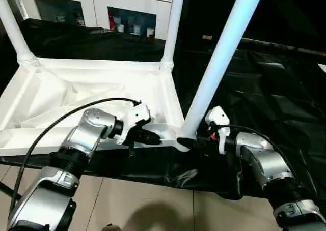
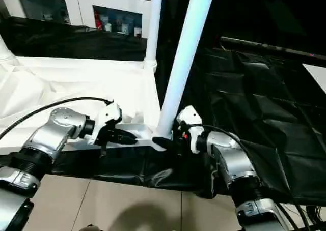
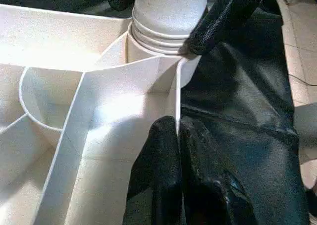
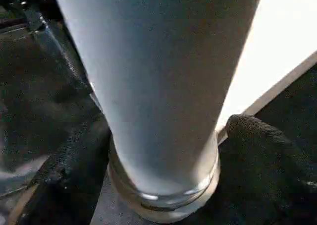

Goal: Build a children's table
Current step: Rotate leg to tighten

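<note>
The white tabletop (image 1: 102,64) lies upside down, its ribbed underside facing up. Three white legs stand in corner sockets: one at the far left (image 1: 12,27), one at the far right (image 1: 173,22), and a near right leg (image 1: 219,63) that leans to the right. My left gripper (image 1: 153,137) is shut on the tabletop's thin near wall (image 3: 168,98), just beside the near right socket. My right gripper (image 1: 189,142) is at the base of the near right leg (image 4: 158,86). Its black fingers (image 4: 267,155) stand open on either side of the leg.
The tabletop rests on a large black-draped work table (image 1: 265,88), whose front edge (image 1: 153,175) runs just below my grippers. Beige floor (image 1: 153,205) lies beneath. White cabinets (image 1: 127,7) stand behind. A black cable (image 1: 66,116) loops over my left forearm.
</note>
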